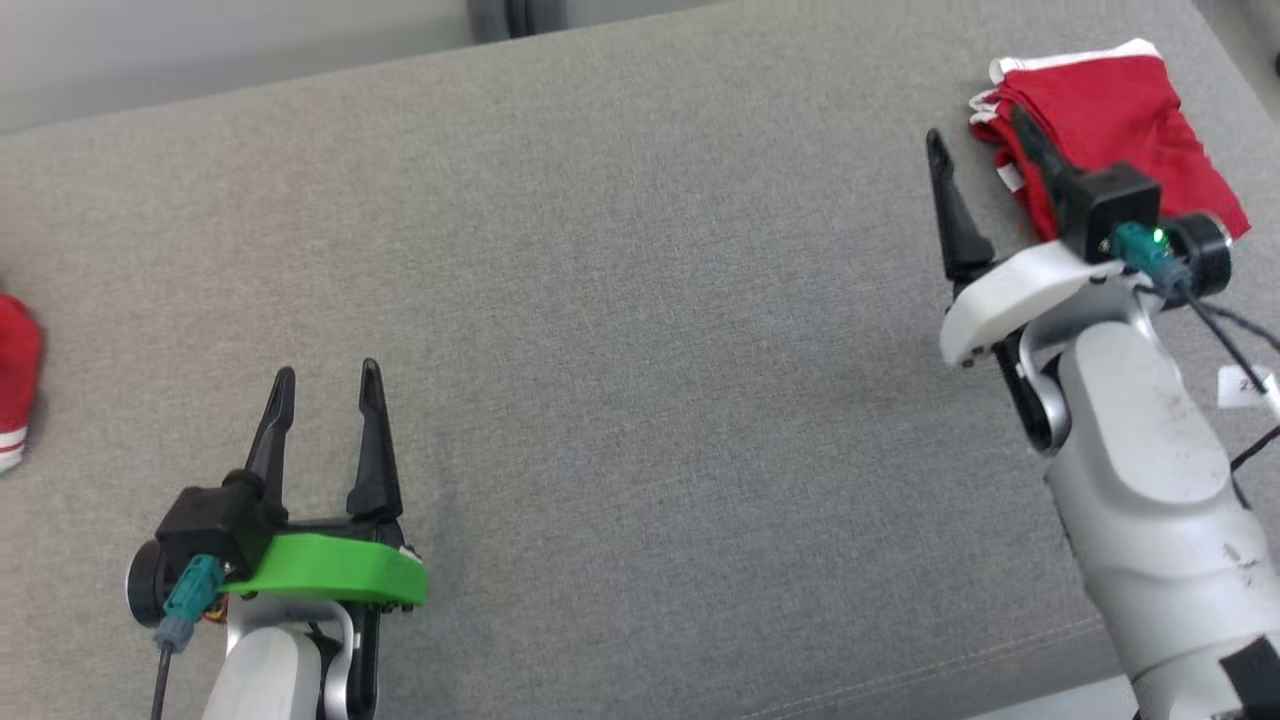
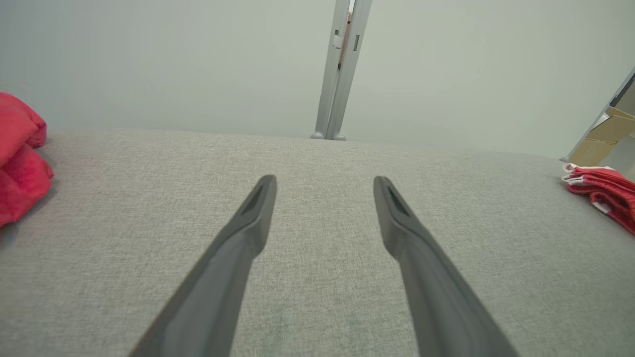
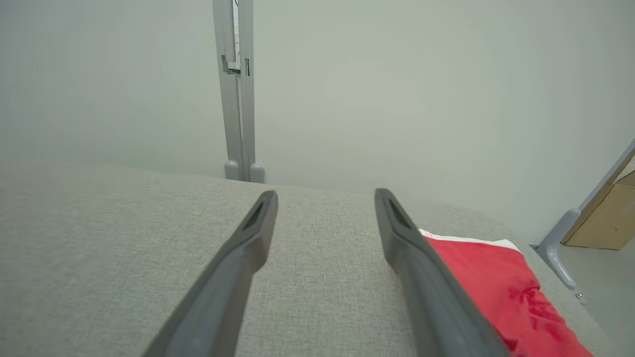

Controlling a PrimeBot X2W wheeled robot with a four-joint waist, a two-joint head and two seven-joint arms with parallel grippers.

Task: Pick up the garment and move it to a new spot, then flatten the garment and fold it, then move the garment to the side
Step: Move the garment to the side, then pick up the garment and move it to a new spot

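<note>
Right forearm: pale grey, scuffed, rising from the lower right of the head view. Right jaws spread wide, holding nothing. One dark finger stands over bare cloth; the other crosses the garment's near-left edge, and contact cannot be made out.

Garment: red, white-trimmed, folded into a flat stack of layers. It lies at the far right of the table, close to the far edge. Its long axis runs diagonally in the head view, from far-left to near-right, with the white trim and layered fold ends facing far-left. It also appears low at the right edge of the left wrist view and just right of the finger in the right wrist view.

Left jaws: spread, empty, fingers pointing away from the robot over bare table at the near left, well apart from the garment.

Second red cloth: bunched, white-striped, at the table's left edge.

Table: covered in grey woven fabric, with a seam along the near side.

Room: pale wall; grey metal post behind the far edge; cardboard at far right.
</note>
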